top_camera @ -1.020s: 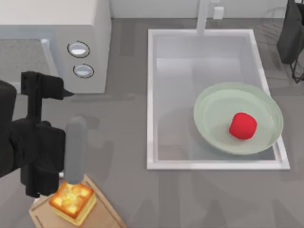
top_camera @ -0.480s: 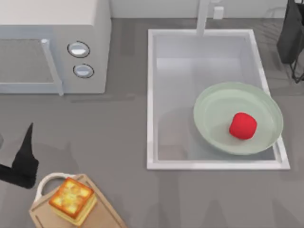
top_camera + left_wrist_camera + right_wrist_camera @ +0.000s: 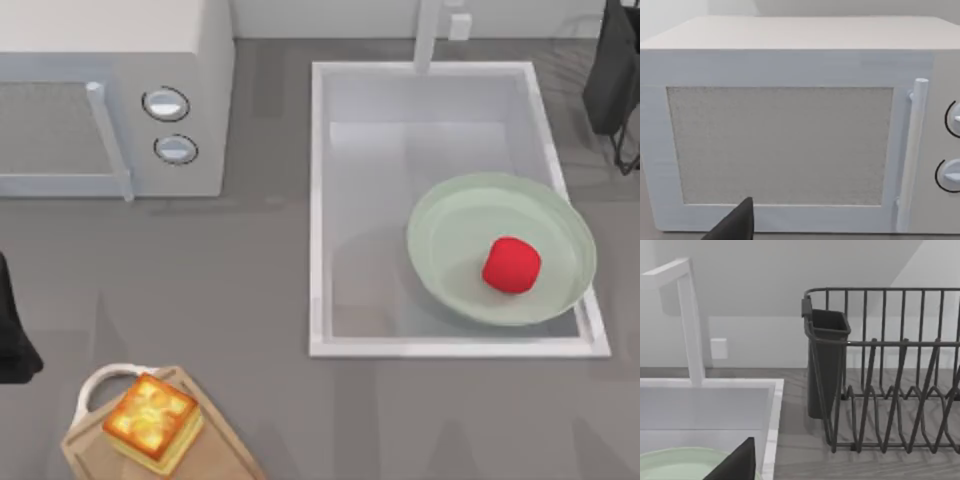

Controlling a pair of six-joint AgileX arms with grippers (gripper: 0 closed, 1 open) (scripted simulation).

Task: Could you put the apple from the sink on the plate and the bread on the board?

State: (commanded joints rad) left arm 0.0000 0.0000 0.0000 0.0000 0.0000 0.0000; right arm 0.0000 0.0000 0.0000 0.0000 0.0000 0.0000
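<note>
Right of my left gripper [image 3: 15, 345], whose grip I cannot tell, one bread [image 3: 152, 421] sits on the board [image 3: 90, 455]; one apple [image 3: 511, 265] sits on the plate [image 3: 440, 215] inside the sink [image 3: 318, 200].

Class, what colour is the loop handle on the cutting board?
White; the loop handle of the board shows best in the top view.

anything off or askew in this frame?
One oddity: the plate sits tilted inside the sink, its right rim propped on the sink's edge, with the apple on it. The bread lies flat on the board. No spills or damage visible.
</note>
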